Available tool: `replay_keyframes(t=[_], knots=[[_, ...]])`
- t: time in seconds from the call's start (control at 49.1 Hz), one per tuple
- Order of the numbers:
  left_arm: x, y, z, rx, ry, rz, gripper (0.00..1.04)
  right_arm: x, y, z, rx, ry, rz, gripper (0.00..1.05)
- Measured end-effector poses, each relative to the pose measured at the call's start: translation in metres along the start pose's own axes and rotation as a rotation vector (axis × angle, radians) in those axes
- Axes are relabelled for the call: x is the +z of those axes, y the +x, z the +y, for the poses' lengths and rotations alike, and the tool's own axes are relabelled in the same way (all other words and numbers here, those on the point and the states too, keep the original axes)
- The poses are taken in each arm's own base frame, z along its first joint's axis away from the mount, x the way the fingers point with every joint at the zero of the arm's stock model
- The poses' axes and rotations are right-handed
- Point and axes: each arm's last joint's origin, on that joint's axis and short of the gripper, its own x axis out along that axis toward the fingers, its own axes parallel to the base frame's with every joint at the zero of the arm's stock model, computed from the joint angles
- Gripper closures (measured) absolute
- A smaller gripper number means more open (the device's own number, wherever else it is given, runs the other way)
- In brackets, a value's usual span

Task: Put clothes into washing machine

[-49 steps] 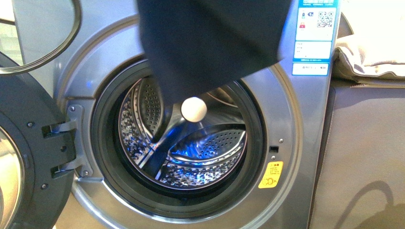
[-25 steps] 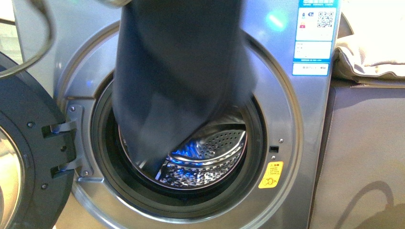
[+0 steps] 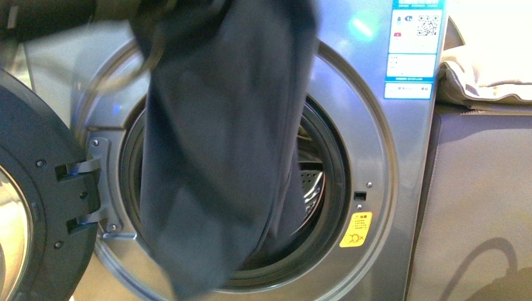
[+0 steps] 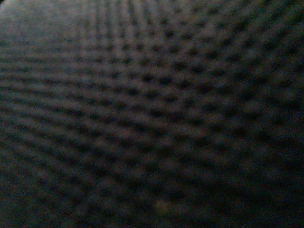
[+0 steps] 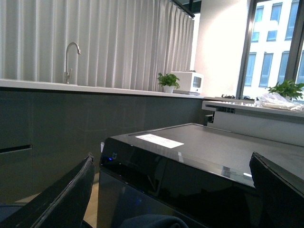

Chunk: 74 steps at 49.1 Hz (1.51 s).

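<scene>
The clothes [image 3: 219, 144], a limp dark navy garment, hang from the top edge of the front view down across the round porthole of the grey-silver washing machine [image 3: 370, 150]. Their lower end reaches the porthole's lower rim. A strip of perforated drum [image 3: 312, 188] shows to their right. My left gripper is shut on the clothes but is hidden. Its wrist view shows only dim fabric weave [image 4: 152, 95] pressed against the lens. My right gripper [image 5: 172, 159] is open and empty above the machine's glossy black top [image 5: 199, 156], with a navy fold [image 5: 152, 222] just below it.
The washer's door [image 3: 37, 207] stands open at the left. A blurred dark arm [image 3: 44, 15] and a cable loop are at the top left. A beige padded pile [image 3: 483, 69] lies on a grey cabinet [image 3: 477, 207] to the right. Behind the machine runs a counter with a tap [image 5: 71, 57].
The clothes have dropped from the top of the porthole to cover most of it, hiding the drum's inside. A dark arm has come in at the top left.
</scene>
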Motion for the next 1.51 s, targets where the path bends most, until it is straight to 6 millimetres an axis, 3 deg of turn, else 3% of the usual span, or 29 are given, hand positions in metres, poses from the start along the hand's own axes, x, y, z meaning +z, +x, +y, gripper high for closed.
replay_keyframes(t=[0.285,0.489,0.896,1.507], knots=[[-0.066,0.004,0.016,0.010,0.012,0.077,0.86,0.000,0.000,0.000,0.000,0.000,0.000,0.08],[-0.101,0.015,0.027,0.021,0.031,0.085,0.86,0.000,0.000,0.000,0.000,0.000,0.000,0.08],[-0.155,0.025,0.043,0.086,0.081,0.173,0.86,0.000,0.000,0.000,0.000,0.000,0.000,0.08],[-0.220,0.031,0.074,0.191,0.175,0.271,0.86,0.000,0.000,0.000,0.000,0.000,0.000,0.08]])
